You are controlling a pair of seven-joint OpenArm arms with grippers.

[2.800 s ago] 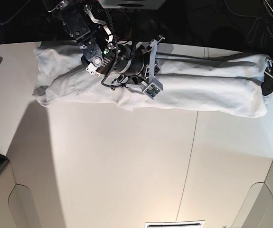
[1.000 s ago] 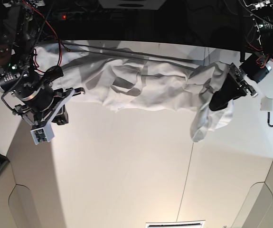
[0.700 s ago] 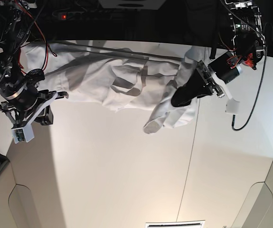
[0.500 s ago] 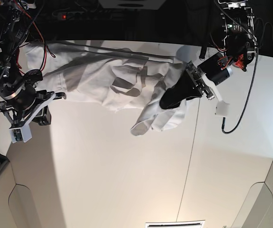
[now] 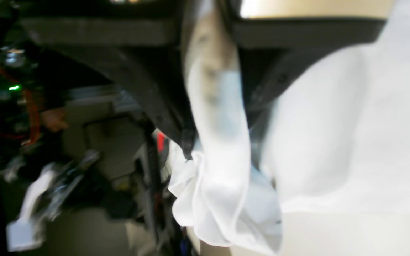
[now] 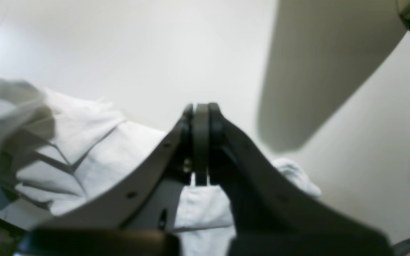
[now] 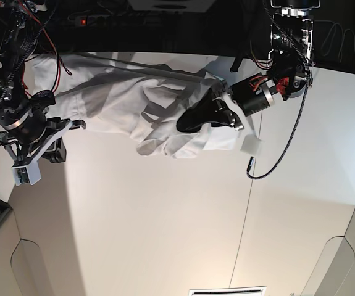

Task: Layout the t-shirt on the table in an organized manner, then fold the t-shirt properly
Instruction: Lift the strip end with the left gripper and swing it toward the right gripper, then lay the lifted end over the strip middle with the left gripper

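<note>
Where the base view looks down on the workspace, the table (image 7: pixel 165 234) fills most of the picture as a wide matte white top, with a thin dark seam (image 7: pixel 246 203) running across it and rounded cut-outs (image 7: pixel 32 271) along the near edge; a broad shadow falls over its left part, and the room behind the far edge is dark. The t-shirt (image 7: pixel 121 102) lies bunched and creased in a long band along the far edge of the table, its left end near the right arm and its right end folded back over itself under the left arm. The left gripper (image 7: pixel 186 122) is clamped on that folded end; in the left wrist view a strip of white cloth (image 5: pixel 215 117) passes between the dark fingers (image 5: pixel 176 117), which stand narrow and pinch it. The right gripper (image 6: pixel 200 142) is at the left end of the shirt, its fingers pressed fully together; the right wrist view shows white cloth below the tips, but whether any is caught between them cannot be told. A loose black cable (image 7: pixel 282 154) hangs from the left arm over the table. Red wires (image 7: pixel 57 58) run along the right arm over the shirt's left end.
</note>
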